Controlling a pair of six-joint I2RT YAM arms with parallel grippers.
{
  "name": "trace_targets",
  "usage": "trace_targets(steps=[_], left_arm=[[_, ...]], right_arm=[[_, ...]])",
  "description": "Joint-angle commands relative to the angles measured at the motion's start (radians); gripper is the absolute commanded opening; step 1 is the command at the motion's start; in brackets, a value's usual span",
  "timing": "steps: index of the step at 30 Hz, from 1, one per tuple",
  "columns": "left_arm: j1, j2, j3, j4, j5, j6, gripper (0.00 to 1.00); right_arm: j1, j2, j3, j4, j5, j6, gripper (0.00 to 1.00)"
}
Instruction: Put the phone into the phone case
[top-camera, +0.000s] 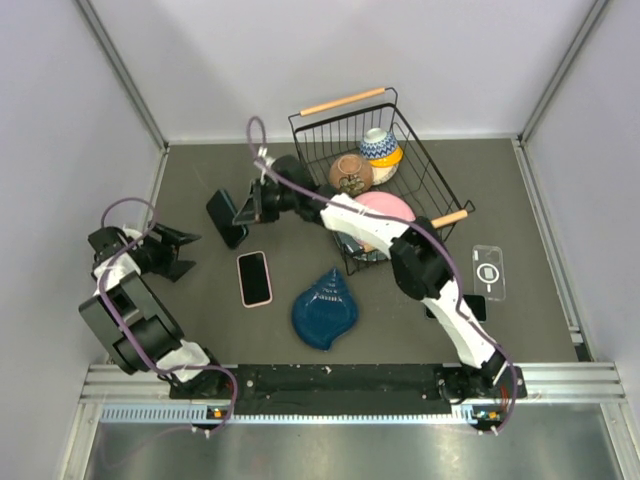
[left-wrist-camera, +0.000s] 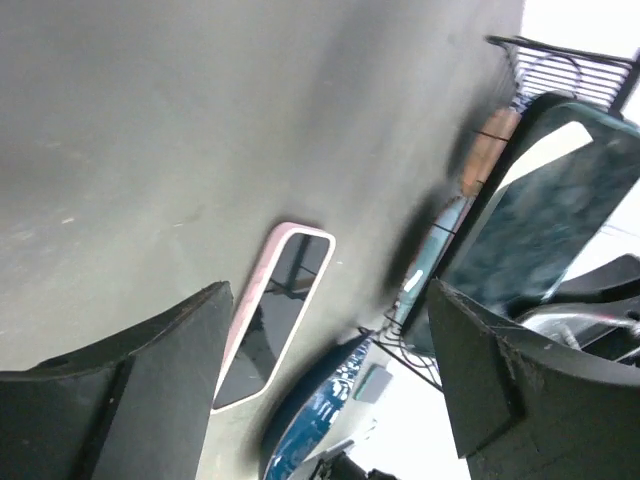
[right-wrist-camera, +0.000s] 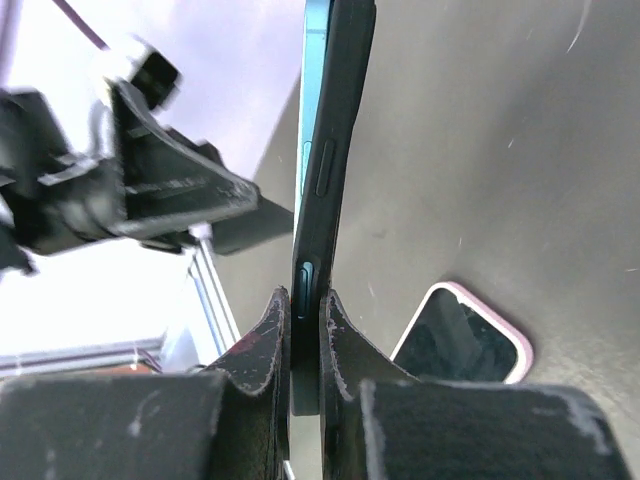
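My right gripper (top-camera: 247, 209) is shut on a teal-edged phone in a black case (top-camera: 225, 218), held on edge well above the table at the back left. In the right wrist view the fingers (right-wrist-camera: 268, 335) pinch its side near a button, and the cased phone (right-wrist-camera: 335, 120) stretches away from them. In the left wrist view that phone (left-wrist-camera: 540, 220) shows its dark teal face at the right. My left gripper (top-camera: 190, 254) stands open and empty left of it, jaws wide in the left wrist view (left-wrist-camera: 335, 330). A second phone in a pink case (top-camera: 254, 278) lies flat, screen up, between the arms.
A black wire basket (top-camera: 432, 175) with bowls stands at the back centre, my right arm lying across its front edge. A blue shell-shaped dish (top-camera: 325, 308) lies near the front. A clear phone case (top-camera: 488, 272) and a small black item (top-camera: 472, 306) lie at the right.
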Motion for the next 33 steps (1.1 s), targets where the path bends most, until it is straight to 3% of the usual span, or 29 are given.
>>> trace_targets(steps=[1, 3, 6, 7, 11, 14, 23, 28, 31, 32, 33], left_arm=[[-0.041, -0.04, -0.054, 0.277, 0.235, -0.152, 0.84], [-0.099, -0.054, -0.059, 0.351, 0.265, -0.184, 0.84], [-0.179, -0.071, -0.126, 0.697, 0.355, -0.379, 0.84], [-0.196, -0.074, -0.155, 0.983, 0.37, -0.548, 0.84], [-0.268, -0.071, -0.235, 1.569, 0.386, -0.911, 0.88], [-0.32, -0.062, -0.24, 1.782, 0.363, -1.048, 0.89], [-0.546, 0.082, -0.228, 2.101, 0.312, -1.197, 0.87], [-0.572, 0.113, -0.242, 2.104, 0.328, -1.183, 0.78], [-0.578, 0.104, -0.255, 2.103, 0.331, -1.169, 0.61], [-0.586, 0.103, -0.254, 2.103, 0.332, -1.171, 0.46], [-0.589, 0.103, -0.251, 2.103, 0.334, -1.171, 0.38]], right_arm=[[-0.041, -0.2, -0.021, 0.139, -0.018, 0.039, 0.0], [-0.06, -0.252, -0.049, 0.141, -0.025, 0.038, 0.0], [-0.089, -0.336, -0.121, 0.167, -0.042, 0.042, 0.0], [-0.098, -0.36, -0.15, 0.182, -0.05, 0.051, 0.0], [-0.122, -0.488, -0.329, 0.261, -0.056, 0.079, 0.0], [-0.121, -0.584, -0.432, 0.276, -0.051, 0.076, 0.0], [-0.122, -0.778, -0.771, 0.512, -0.071, 0.197, 0.0], [-0.122, -0.846, -0.856, 0.551, -0.042, 0.203, 0.0], [-0.121, -0.866, -0.871, 0.544, -0.036, 0.197, 0.0], [-0.122, -0.868, -0.877, 0.538, -0.038, 0.193, 0.0], [-0.122, -0.872, -0.881, 0.532, -0.042, 0.19, 0.0]])
